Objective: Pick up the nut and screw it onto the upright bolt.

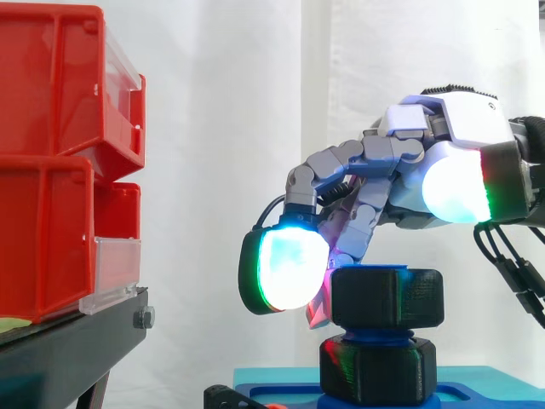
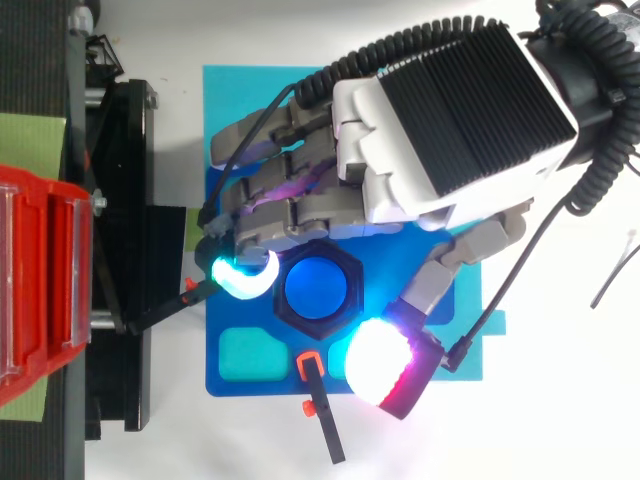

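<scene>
Cupping the black nut atop the blue bolt, hand with curled fingers.

Robotics lab bench: plain white curtain backdrop; stacked red plastic storage bins; black metal stand; blue plastic fixture tray.

Black hexagonal nut, level, seated on top of upright blue bolt, on blue plate
</scene>
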`<state>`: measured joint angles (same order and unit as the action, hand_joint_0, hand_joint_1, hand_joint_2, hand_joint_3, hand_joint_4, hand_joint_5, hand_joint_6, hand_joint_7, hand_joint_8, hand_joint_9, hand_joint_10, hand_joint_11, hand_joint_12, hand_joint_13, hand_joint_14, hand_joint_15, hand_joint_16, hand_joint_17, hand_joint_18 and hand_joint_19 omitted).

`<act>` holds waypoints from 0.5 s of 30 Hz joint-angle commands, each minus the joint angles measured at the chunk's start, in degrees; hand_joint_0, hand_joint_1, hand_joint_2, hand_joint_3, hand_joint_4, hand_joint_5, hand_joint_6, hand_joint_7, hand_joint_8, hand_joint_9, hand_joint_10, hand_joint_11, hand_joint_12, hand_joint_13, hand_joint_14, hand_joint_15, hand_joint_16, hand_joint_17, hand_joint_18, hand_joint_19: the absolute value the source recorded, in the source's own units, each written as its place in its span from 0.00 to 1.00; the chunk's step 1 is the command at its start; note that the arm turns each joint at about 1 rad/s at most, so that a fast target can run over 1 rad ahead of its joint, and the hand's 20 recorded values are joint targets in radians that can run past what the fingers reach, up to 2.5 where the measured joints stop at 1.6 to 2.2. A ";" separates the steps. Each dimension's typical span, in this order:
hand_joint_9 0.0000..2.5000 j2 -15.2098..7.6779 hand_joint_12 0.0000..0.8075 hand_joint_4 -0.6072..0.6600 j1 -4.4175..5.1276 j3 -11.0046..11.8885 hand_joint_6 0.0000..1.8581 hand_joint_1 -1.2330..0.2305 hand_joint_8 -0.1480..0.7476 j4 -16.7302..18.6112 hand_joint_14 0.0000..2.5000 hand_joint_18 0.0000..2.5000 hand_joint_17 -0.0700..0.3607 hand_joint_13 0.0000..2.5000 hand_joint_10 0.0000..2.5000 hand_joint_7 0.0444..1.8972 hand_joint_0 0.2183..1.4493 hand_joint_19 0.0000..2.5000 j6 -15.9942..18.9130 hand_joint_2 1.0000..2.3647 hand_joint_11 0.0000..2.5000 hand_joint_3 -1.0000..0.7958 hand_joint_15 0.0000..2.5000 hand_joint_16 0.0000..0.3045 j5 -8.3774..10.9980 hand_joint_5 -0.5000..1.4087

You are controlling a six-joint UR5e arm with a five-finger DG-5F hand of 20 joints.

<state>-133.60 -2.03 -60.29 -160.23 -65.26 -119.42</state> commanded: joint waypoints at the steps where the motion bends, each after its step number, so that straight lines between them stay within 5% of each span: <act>1: 0.47 0.00 0.49 0.74 -0.16 0.00 0.27 0.57 0.55 0.27 0.00 0.19 0.43 0.31 0.00 0.49 0.25 0.00 -0.31 0.00 0.00 0.28 0.00 0.17 -0.20 0.24; 15: 0.51 0.00 0.48 0.73 -1.92 -0.09 0.27 0.56 0.55 0.88 0.00 0.23 0.42 0.35 0.00 0.58 0.25 0.00 -1.28 0.00 0.01 0.28 0.00 0.16 -2.31 0.26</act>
<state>-133.60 -3.64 -60.35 -159.51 -66.36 -121.40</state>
